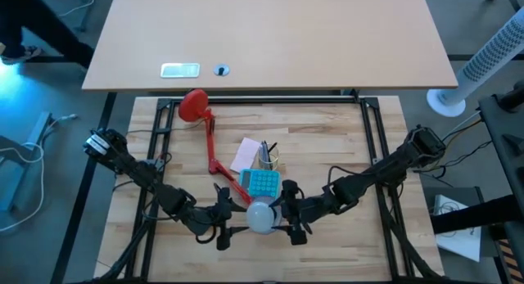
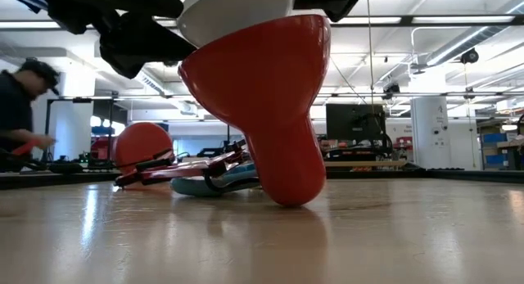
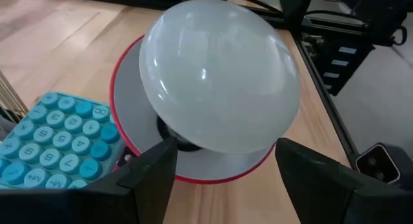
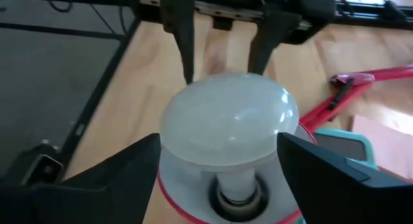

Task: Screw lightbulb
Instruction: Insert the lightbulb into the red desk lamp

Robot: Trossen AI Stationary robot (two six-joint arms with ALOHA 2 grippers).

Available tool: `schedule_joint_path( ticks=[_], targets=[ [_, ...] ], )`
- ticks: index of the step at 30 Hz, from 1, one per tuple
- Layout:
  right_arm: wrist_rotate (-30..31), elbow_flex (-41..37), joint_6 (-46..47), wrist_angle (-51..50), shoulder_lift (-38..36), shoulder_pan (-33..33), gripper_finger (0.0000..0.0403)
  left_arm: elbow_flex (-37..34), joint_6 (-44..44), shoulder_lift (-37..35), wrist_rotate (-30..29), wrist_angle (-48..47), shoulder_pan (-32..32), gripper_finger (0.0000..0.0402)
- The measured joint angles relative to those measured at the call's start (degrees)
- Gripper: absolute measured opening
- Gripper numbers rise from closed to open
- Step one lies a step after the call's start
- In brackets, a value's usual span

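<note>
We see the lightbulb (image 4: pixel 227 126) standing with its neck down in the socket of the red lamp shade (image 3: pixel 213 169). It lies between the spread fingers of the right gripper (image 4: pixel 219 161), and we cannot tell if they touch it. The left gripper (image 3: pixel 226 162) faces it from the other side, jaws released around the dome. Just beside the left fingers lies a teal calculator (image 3: pixel 55 143).

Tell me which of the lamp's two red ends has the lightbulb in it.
The red shade between both grippers, near the table's front edge: the lightbulb sits in it. The round red base at the far end carries nothing.
</note>
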Motion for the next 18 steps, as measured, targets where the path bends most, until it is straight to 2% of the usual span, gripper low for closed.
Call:
schedule_joint_path(
  ticks=[18],
  targets=[
    [1.67, 0.0, 0.71, 0.18, 0.0, -0.12, 0.0301, -0.02, -1.74, 0.02, 2.1, 0.24, 0.07, 0.0252]
  ],
)
